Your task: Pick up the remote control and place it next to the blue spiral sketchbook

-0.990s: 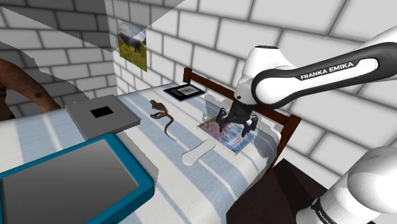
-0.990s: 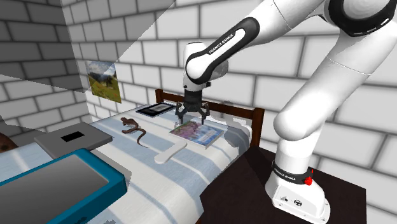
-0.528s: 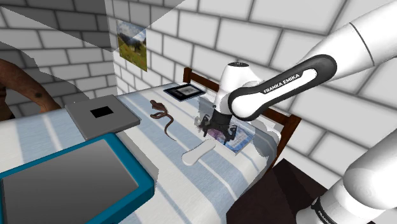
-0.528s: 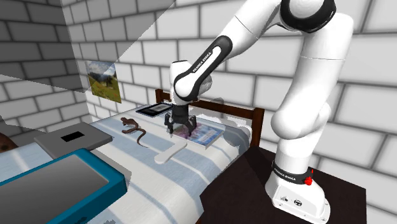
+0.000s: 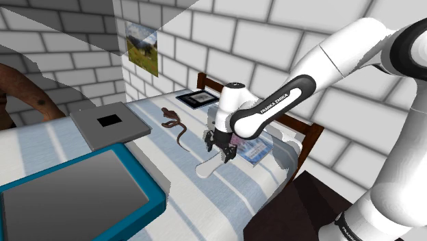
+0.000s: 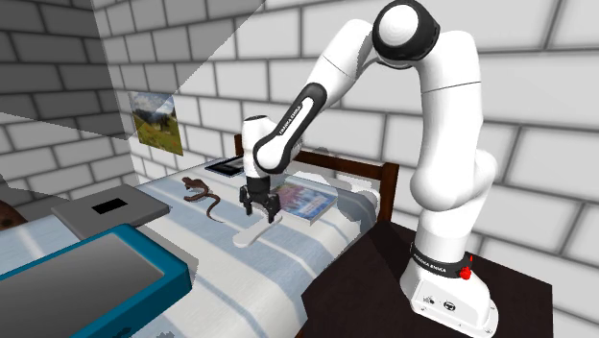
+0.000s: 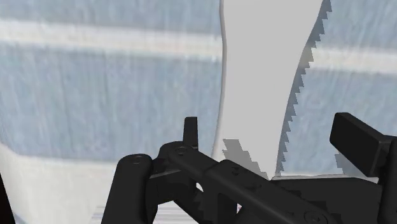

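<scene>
The bed point(image 5: 205, 198), covered in blue and white stripes, is the work surface. The white arm point(image 5: 342, 51) reaches over the bed's middle. The white remote control point(image 5: 211, 165) lies flat on the bed, towards its side edge. The gripper point(image 5: 221, 149) hangs just above the remote, fingers point(image 7: 356, 141) spread astride it without contact. Step in hand: approach for the grasp. The next move likely calls for a short descent, then closure across the remote's narrow width
</scene>
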Motion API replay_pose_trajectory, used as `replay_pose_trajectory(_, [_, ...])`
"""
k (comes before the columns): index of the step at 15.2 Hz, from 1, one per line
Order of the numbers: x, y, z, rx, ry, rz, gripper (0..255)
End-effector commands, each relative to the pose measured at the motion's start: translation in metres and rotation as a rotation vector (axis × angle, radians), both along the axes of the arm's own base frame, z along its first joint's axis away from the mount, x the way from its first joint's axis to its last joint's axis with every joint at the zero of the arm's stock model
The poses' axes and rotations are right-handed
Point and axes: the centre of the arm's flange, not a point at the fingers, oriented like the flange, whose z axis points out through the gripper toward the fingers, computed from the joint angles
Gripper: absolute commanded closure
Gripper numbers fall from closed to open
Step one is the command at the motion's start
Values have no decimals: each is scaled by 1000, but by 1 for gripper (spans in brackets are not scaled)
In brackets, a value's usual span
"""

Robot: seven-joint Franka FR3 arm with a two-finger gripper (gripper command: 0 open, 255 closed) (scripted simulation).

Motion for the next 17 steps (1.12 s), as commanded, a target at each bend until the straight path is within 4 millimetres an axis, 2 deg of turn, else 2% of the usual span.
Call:
replay_pose_trajectory(1, [1, 1, -12, 0, 0, -9, 0])
replay_pose_trajectory(6, [1, 1, -36, 0, 0, -9, 0])
replay_pose_trajectory(13, [1, 1, -36, 0, 0, -9, 0])
replay_pose_trajectory(14, [1, 1, -36, 0, 0, -9, 255])
replay_pose_trajectory(17, [1, 1, -36, 0, 0, -9, 255])
